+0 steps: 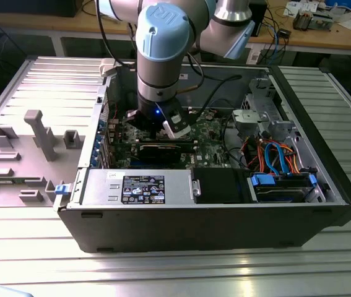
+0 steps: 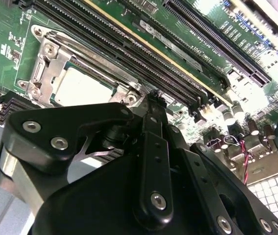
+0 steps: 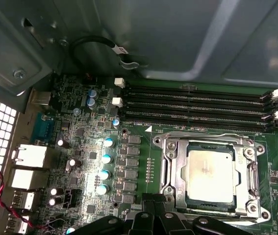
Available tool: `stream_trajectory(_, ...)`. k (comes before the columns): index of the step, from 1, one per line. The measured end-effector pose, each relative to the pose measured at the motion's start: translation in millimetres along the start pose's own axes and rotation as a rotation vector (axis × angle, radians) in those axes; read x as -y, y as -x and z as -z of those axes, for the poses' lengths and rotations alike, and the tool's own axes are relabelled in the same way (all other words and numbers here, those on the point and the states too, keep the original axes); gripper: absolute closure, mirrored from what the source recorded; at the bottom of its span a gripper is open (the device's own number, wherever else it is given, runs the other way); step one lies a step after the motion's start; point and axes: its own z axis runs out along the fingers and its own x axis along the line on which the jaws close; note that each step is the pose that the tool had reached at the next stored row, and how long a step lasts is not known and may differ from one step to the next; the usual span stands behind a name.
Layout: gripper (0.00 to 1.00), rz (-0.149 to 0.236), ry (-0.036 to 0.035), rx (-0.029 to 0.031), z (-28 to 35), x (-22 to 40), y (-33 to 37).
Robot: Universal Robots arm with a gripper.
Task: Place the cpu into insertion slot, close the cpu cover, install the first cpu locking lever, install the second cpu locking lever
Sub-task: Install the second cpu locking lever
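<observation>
The cpu [image 3: 210, 171] [image 2: 82, 88] lies flat in the insertion slot [image 3: 250, 208] on the green board, its dull silver top showing. The cpu cover [image 3: 172, 169] [image 2: 48, 63], a silvery frame, lies down around the chip's edges. My gripper [image 3: 153, 199] [image 2: 153, 98] is low inside the computer case [image 1: 225, 229], at the socket's edge, beside the cover's rim. Its black fingertips come together in one narrow tip and nothing shows between them. In the exterior view the arm's wrist stands upright over the board with the gripper [image 1: 155, 127] under it.
Long black memory slots [image 3: 197, 105] run beside the socket, with the case wall [image 3: 178, 39] behind them. A memory module [image 1: 163, 148], a power supply [image 1: 138, 185] and a drive bay with blue and orange cables [image 1: 280, 161] crowd the case. A grey fixture plate [image 1: 33, 142] lies on the exterior view's left.
</observation>
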Motion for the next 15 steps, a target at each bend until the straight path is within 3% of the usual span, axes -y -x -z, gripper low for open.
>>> stream_trajectory(5,0.89,0.000,0.0039,0.0003,-1.3,0.3,0.1)
stream_trajectory(7,0.89,0.000,0.0038,0.0002,2.0,-0.5,-0.1)
stream_trajectory(15,0.89,0.000,0.0038,0.0002,35.5,-9.6,-1.8)
